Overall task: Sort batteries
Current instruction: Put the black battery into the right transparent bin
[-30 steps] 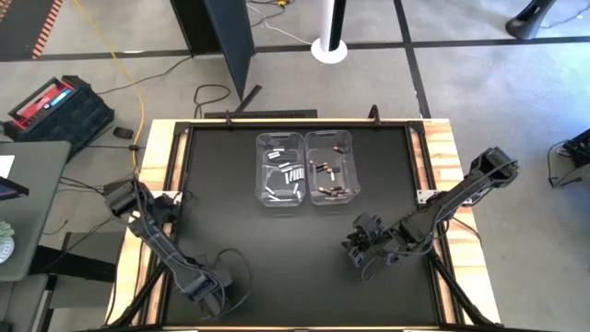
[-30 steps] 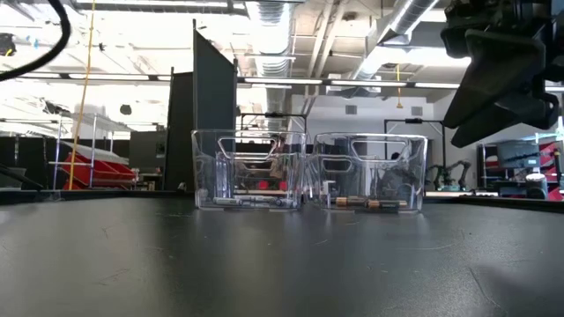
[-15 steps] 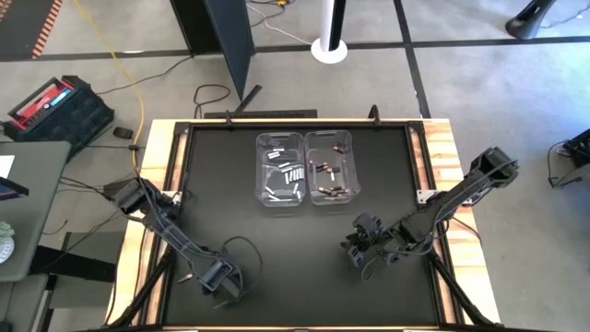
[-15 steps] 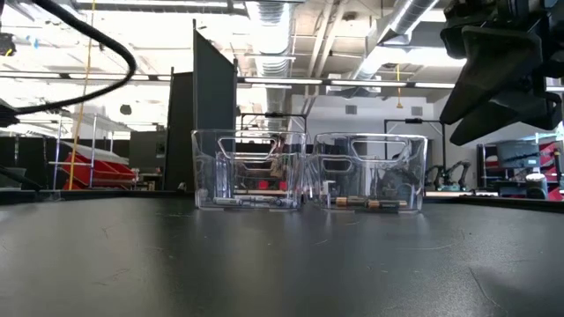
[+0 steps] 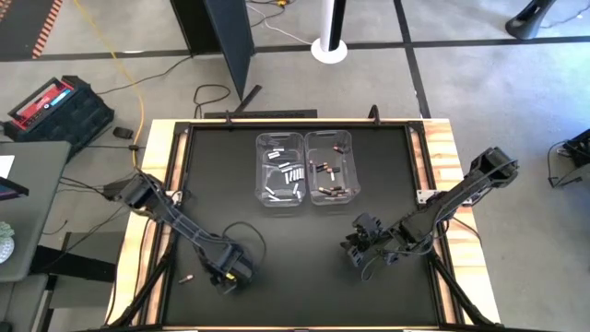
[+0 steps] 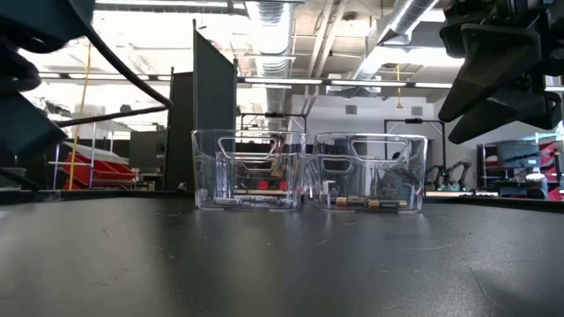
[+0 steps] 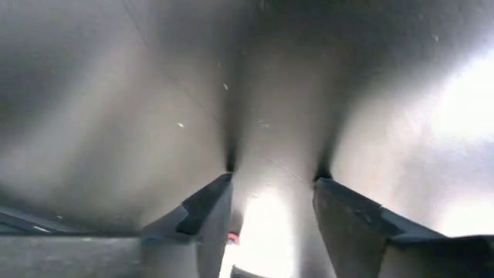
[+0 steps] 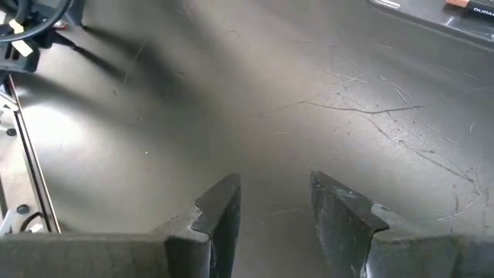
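Left arm: reaches from the tabletop's (image 5: 277,231) left edge, by the wooden frame, diagonally in toward the near left part of the black mat, forearm low and a cable looped beside the wrist.
Left claw (image 5: 230,272): points down at the mat, close over it; in its wrist view the two dark fingers (image 7: 204,216) stand apart with bare, brightly lit mat between them and nothing gripped.
Right arm: comes in from the right edge, elbow raised over the wooden frame, forearm angled down toward the near right of the mat.
Right claw (image 5: 361,247): hangs above the mat near the front, tilted toward the arm's left; its fingers (image 8: 220,205) are spread with only scratched mat between them, empty.
Silvery batteries (image 5: 284,175): lie scattered inside the left clear bin (image 5: 260,157) at the far middle of the tabletop.
Dark and copper batteries (image 5: 329,180): lie in the right clear bin (image 5: 348,157), which touches the left one side by side; in the low view a copper-topped cell (image 6: 370,203) rests on that bin's floor.
Loose item: one small dark piece (image 5: 185,277) lies on the near left part of the mat, near the left claw; whether it is a battery cannot be told.
Spacing: both claws are well apart from the bins and from each other.
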Tool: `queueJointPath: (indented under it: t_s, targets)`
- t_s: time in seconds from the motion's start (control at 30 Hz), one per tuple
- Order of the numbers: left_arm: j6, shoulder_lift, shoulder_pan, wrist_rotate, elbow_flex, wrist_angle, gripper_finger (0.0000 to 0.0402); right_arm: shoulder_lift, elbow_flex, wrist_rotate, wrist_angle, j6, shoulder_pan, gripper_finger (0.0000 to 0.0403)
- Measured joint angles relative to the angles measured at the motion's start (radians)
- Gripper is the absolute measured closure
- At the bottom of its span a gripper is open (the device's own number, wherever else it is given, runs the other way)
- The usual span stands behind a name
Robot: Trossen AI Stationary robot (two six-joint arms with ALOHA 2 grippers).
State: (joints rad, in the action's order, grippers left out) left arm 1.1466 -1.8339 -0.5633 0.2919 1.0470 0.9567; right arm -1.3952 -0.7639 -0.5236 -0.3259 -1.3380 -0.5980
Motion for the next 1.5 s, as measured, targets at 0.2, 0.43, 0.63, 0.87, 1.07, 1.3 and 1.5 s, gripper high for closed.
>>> queueJointPath:
  t_s: [0.2,0.43,0.63,0.87,1.07,1.3,1.5]
  targets:
    - [-0.057,-0.002,0.029,0.047,0.0,0.022,0.0196,0.0,0.0,0.0,-0.001,0.003,0.0,0.023]
    - [-0.051,0.021,0.001,0.09,-0.001,0.072,0.0194,0.0,0.0,0.0,-0.002,0.005,0.0,0.023]
    - [-0.003,0.071,-0.046,0.108,0.0,0.129,0.0194,0.0,0.0,0.0,-0.002,0.004,0.0,0.023]
    - [0.077,0.105,-0.142,0.13,0.001,0.119,0.0194,0.0,0.0,0.0,-0.001,0.003,0.0,0.023]
    - [0.081,0.105,-0.226,0.147,0.001,0.137,0.0194,0.0,0.0,0.0,0.0,0.003,0.0,0.023]
    - [0.115,0.106,-0.26,0.145,-0.074,0.075,0.0197,0.0,0.0,0.0,0.0,-0.02,0.0,0.023]
    - [0.114,0.106,-0.254,0.145,-0.147,0.038,0.0198,0.0,0.0,0.0,0.014,-0.024,0.0,0.023]
